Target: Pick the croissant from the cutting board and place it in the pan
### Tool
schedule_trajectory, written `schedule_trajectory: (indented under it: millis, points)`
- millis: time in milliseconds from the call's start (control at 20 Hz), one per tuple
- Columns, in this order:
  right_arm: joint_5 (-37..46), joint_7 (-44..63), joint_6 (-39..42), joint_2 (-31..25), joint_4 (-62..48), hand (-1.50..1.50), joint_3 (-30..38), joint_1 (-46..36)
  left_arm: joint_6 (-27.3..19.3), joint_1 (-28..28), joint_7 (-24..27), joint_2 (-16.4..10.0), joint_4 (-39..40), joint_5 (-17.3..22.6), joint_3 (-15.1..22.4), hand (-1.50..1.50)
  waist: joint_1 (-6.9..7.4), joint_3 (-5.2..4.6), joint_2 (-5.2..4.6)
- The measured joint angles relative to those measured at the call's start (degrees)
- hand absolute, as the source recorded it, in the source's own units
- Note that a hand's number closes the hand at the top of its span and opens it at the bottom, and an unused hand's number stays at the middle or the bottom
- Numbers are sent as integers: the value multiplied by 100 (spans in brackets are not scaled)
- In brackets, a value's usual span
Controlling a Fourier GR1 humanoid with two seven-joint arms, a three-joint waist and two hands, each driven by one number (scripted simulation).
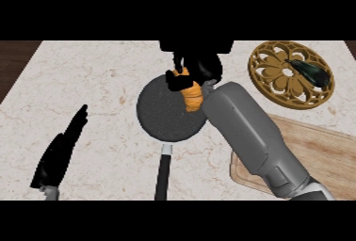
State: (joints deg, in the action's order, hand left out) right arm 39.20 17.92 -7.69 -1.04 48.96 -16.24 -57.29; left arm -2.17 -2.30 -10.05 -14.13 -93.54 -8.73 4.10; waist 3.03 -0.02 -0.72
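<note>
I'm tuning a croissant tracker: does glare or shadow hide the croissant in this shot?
Head view: the light is flat, with no glare on the counter or the pan; no dark shadow lies over the croissant, whose orange stands out against the grey pan; only the black right hand, curled round it, covers its upper end.

The pale marbled worktop (90, 80) carries a dark round pan (167, 117) with its handle toward the near edge, a wooden cutting board (327, 150) to the pan's lower right, and what looks like a pierced wooden trivet (274, 89) to its upper right.
</note>
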Motion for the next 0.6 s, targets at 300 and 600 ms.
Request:
schedule_trajectory:
  millis: [300,600]
  points:
    - [-321,-371,-194,79,-1429,150,-497,-451,75,148,106,27,108,-30,43,0,180,-2,-59]
    - [-1630,-318,64,99,-1907,-150,-324,-268,165,347,145,59,228,-36,110,0,425,4,-121]
